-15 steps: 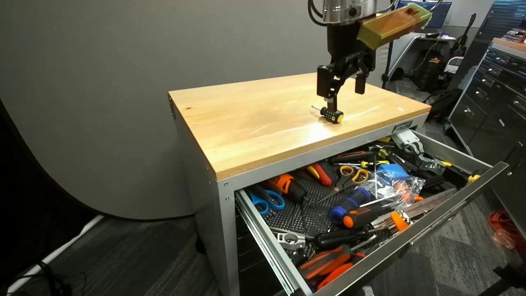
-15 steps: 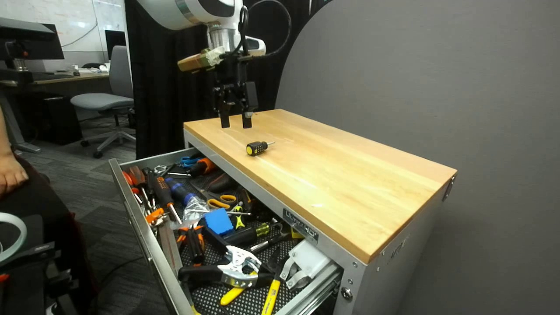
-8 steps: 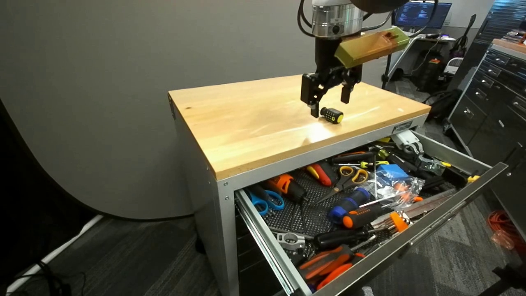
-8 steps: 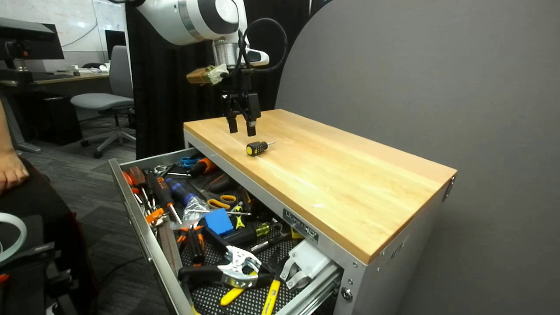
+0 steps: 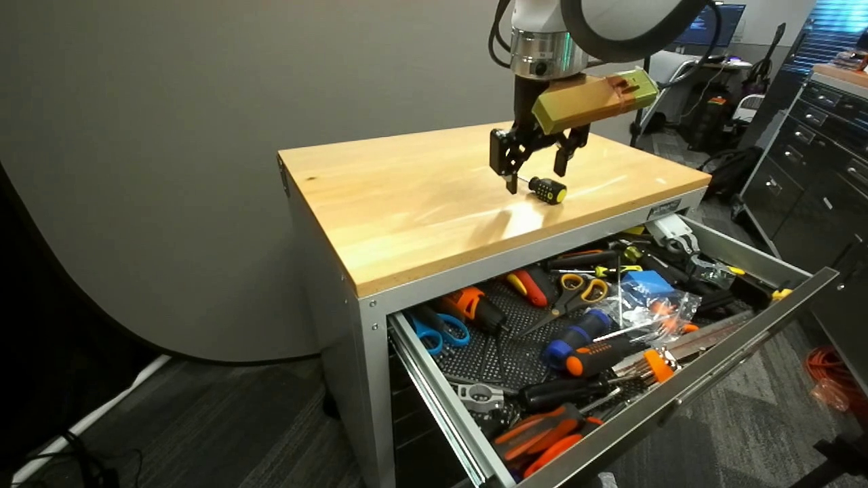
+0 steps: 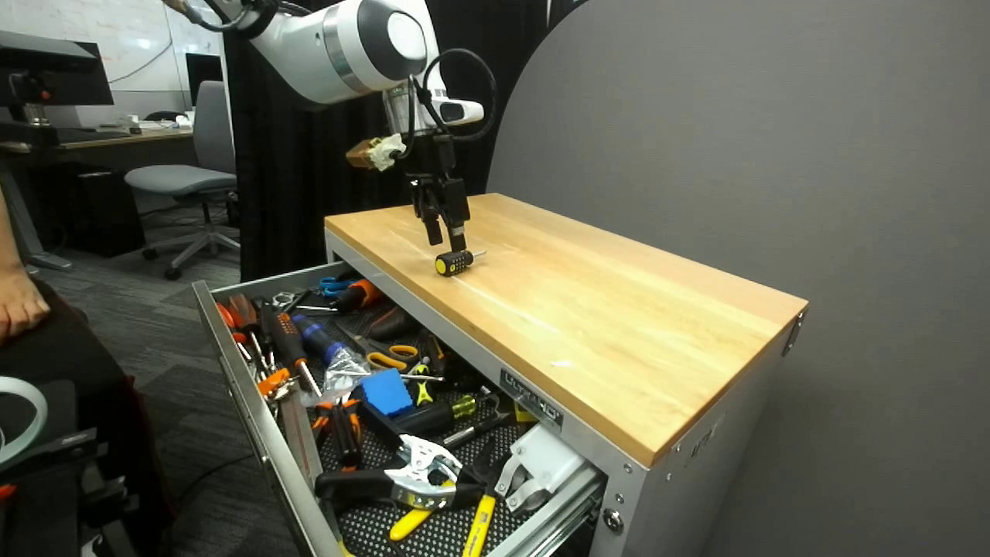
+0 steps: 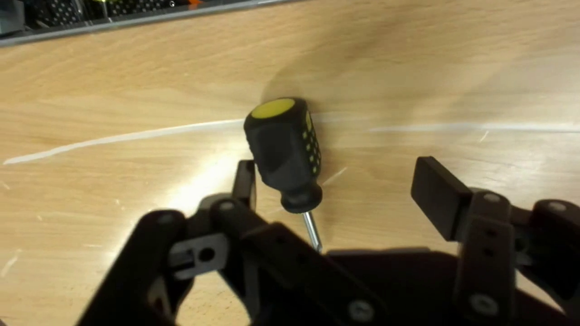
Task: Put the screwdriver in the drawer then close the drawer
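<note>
The small stubby black screwdriver with a yellow end cap lies on the wooden tabletop in both exterior views. In the wrist view the screwdriver points its short metal shaft toward the gripper's base. My gripper is open above it in both exterior views. In the wrist view the gripper has the screwdriver's neck between its fingers, much closer to the left finger. I cannot tell whether that finger touches the handle. The grey metal drawer is pulled open in both exterior views.
The drawer holds several tools, among them scissors, a blue block and a spring clamp. The wooden tabletop overhangs the drawer's back part. A grey curved panel stands behind the cabinet.
My gripper has moved down and across toward the screwdriver, with its fingers staying apart. The screwdriver and the open drawer have not moved.
</note>
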Controlling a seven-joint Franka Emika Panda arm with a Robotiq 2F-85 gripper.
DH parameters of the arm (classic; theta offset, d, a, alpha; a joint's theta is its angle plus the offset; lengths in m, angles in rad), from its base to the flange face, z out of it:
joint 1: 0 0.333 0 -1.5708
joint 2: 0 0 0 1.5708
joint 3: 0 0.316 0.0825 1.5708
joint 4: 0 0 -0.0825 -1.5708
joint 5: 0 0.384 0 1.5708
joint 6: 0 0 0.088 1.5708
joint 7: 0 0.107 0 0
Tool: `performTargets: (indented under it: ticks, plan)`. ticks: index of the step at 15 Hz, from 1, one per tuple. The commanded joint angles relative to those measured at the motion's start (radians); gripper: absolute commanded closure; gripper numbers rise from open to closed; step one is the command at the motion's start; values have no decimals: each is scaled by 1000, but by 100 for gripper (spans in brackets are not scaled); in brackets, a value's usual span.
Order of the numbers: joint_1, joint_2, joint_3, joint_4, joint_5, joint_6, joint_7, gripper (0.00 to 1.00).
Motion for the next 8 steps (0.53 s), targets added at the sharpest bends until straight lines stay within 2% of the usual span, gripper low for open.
performTargets:
  ticks: [1, 6, 8]
  plan:
    - [16, 2, -24, -5, -12, 32, 15, 44]
    - [-10, -25, -27, -41, 19, 49, -1, 80]
    - [-19, -40, -31, -60, 27, 58, 5, 86]
